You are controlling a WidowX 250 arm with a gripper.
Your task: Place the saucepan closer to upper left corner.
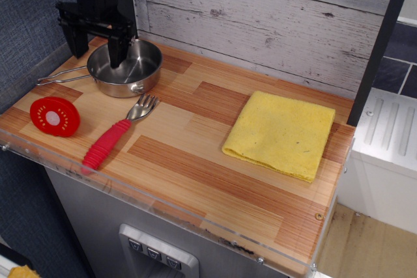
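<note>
The saucepan [127,68], small, shiny and round, rests flat on the wood tabletop near the upper left corner [64,63]. Its thin wire handle [62,77] points left towards the grey wall. My black gripper [98,49] hangs over the pan's back left rim with its jaws spread wide. One finger [117,50] is inside the pan and the other [78,42] is outside it. The fingers straddle the rim and do not squeeze it. The corner itself is partly hidden behind the gripper.
A red round disc [55,116] lies at the left front. A fork with a red handle [107,141] lies just in front of the pan. A folded yellow cloth [280,133] lies at the right. A white plank wall [260,17] runs along the back.
</note>
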